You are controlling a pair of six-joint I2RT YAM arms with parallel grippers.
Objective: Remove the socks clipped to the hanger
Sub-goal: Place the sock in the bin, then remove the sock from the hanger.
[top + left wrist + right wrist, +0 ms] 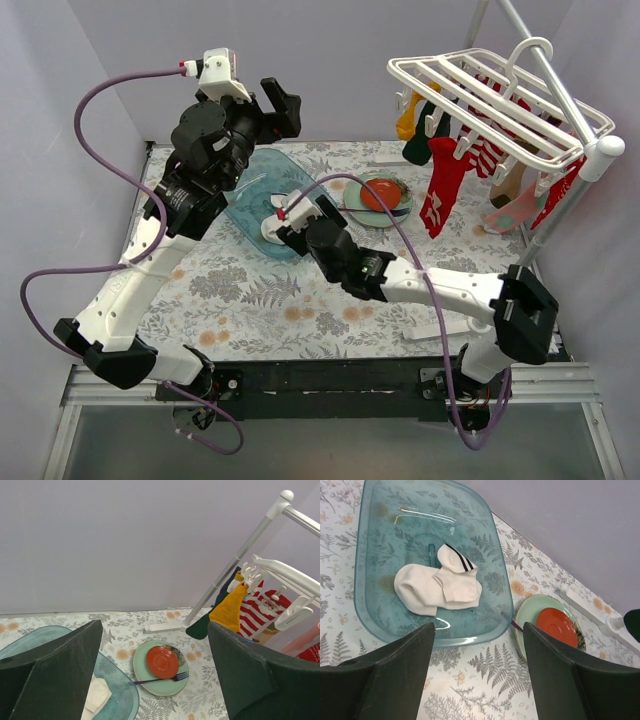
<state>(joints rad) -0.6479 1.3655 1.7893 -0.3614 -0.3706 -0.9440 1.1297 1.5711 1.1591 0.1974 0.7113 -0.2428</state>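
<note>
The white hanger [500, 105] hangs at the back right with several socks clipped under it: a red one [440, 190], a mustard one [407, 115], a red-and-white striped one [257, 612] and a pink one [515, 210]. My left gripper [283, 103] is raised left of the hanger, open and empty, with the mustard sock [229, 610] ahead on its right. My right gripper [479, 627] is open and empty well above the near right edge of the blue tub [375, 540]. A white sock [440, 587] lies in that tub.
A green plate [395, 210] with a red-orange saucer [555, 627] and a purple fork [160, 679] sits between the tub and the hanger. The hanger's white stand pole [555, 205] rises at the right, its base bar [162, 626] on the floral cloth.
</note>
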